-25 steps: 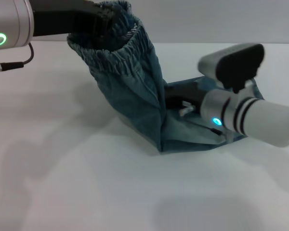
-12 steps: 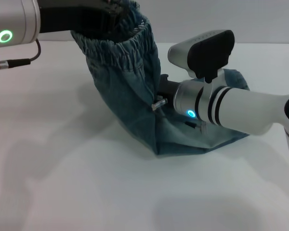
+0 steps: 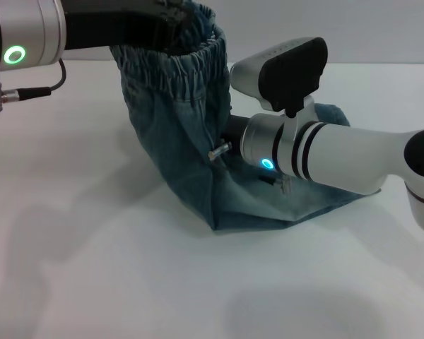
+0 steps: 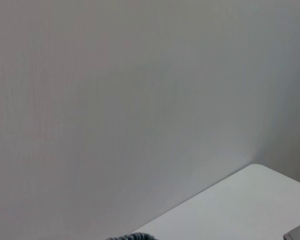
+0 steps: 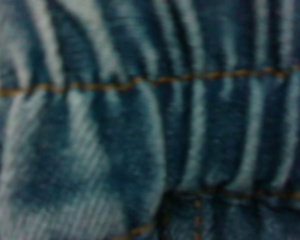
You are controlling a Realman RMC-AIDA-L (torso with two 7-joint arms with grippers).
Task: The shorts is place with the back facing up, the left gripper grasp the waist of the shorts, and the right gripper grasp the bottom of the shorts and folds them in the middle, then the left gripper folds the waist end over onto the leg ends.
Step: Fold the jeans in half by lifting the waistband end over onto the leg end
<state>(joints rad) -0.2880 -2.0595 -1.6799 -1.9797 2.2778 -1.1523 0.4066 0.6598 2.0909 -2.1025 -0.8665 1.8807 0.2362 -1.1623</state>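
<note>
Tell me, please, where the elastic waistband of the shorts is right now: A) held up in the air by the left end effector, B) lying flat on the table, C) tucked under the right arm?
A: the left end effector holds the shorts up by the gathered waistband, while the rest lies on the table.

One shorts [image 3: 184, 148]; two arms: left claw [image 3: 166, 25], right claw [image 3: 230, 138].

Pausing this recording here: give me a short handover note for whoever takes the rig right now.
Left gripper: shut on the waist of the shorts, holding it raised above the table.
Right gripper: low beside the hanging denim; its fingers are hidden.
Shorts: leg ends lie flat on the table under the right arm.
Done: waist lifted.
Left: lay the waist over the leg ends, then release.
</note>
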